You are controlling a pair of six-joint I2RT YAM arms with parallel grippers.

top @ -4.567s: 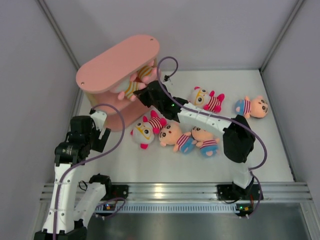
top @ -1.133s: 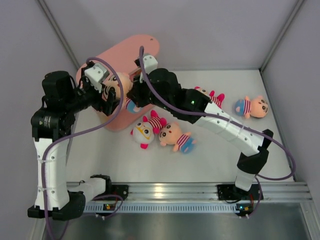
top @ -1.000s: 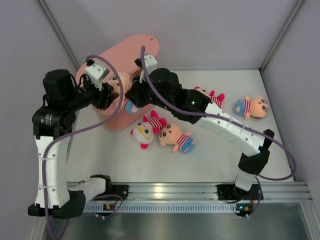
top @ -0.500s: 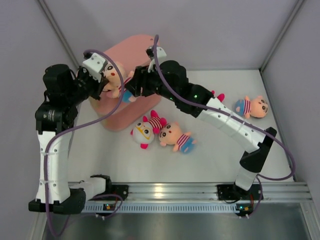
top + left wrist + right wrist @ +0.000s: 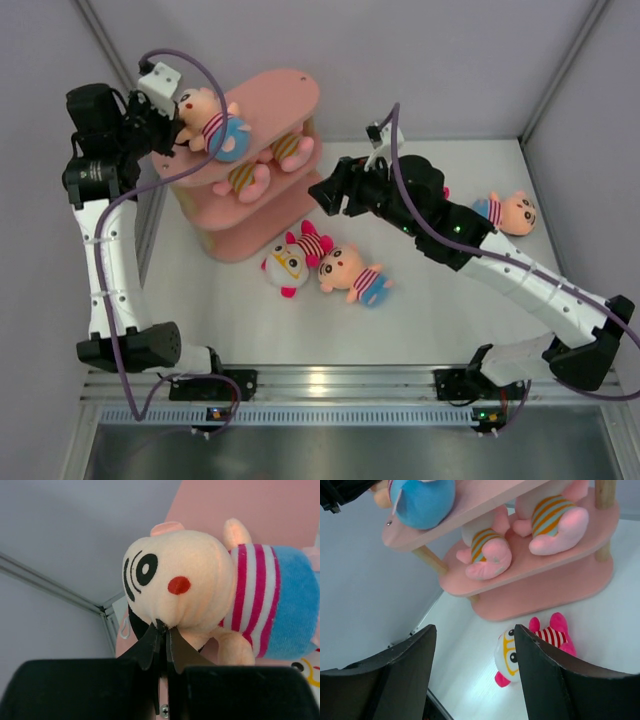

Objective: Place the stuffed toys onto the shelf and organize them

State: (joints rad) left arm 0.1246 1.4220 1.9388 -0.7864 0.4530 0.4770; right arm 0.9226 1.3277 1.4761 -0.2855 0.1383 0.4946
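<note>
- Three toys are at the shelf [image 5: 272, 100], upper left of the overhead view: two pink striped toys lie on the middle board, and a peach toy [image 5: 205, 122] is at the top board.
- Left gripper [image 5: 162, 630] is clenched on that peach toy's face, so this placement looks unfinished.
- Right gripper [image 5: 474, 635] is spread and holds nothing, mid-frame.
- Three toys at least lie on the table [image 5: 450, 320]: a white-faced toy [image 5: 285, 262], a second peach toy [image 5: 350, 272] and a third peach toy [image 5: 510, 212].
</note>
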